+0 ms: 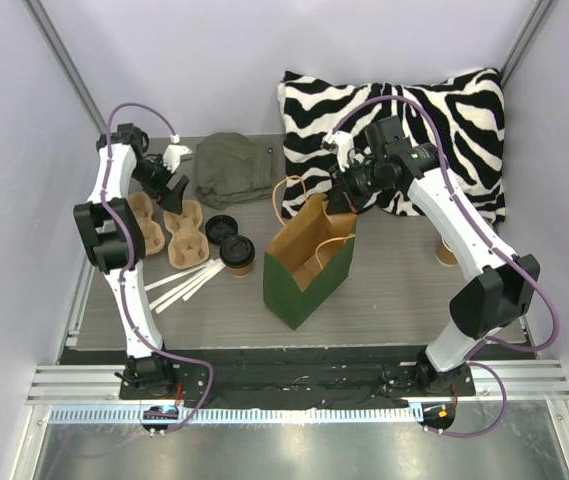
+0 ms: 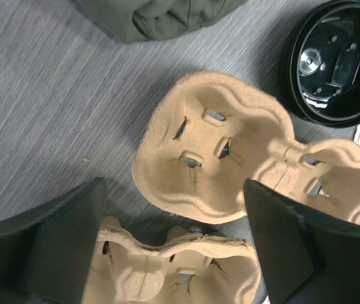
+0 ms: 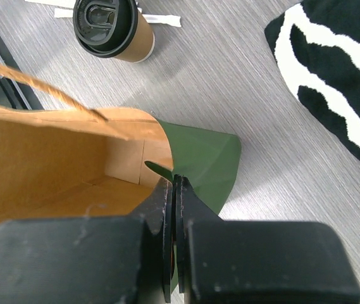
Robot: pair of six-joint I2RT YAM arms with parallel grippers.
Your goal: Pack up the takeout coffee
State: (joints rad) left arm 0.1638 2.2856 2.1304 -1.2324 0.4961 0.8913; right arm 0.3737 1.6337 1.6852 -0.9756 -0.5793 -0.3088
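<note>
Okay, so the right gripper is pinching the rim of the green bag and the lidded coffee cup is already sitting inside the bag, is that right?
Not quite. The right gripper does pinch the green bag's rim, but the lidded coffee cup is not inside it: it stands on the table outside the bag, as the top external view shows.

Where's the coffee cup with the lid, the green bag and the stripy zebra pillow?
takeout coffee (image 3: 107, 24): right wrist view, on its black lid.
green bag (image 1: 309, 285): top external view, on its green front side.
zebra pillow (image 1: 444, 110): top external view, on its striped top.
</note>
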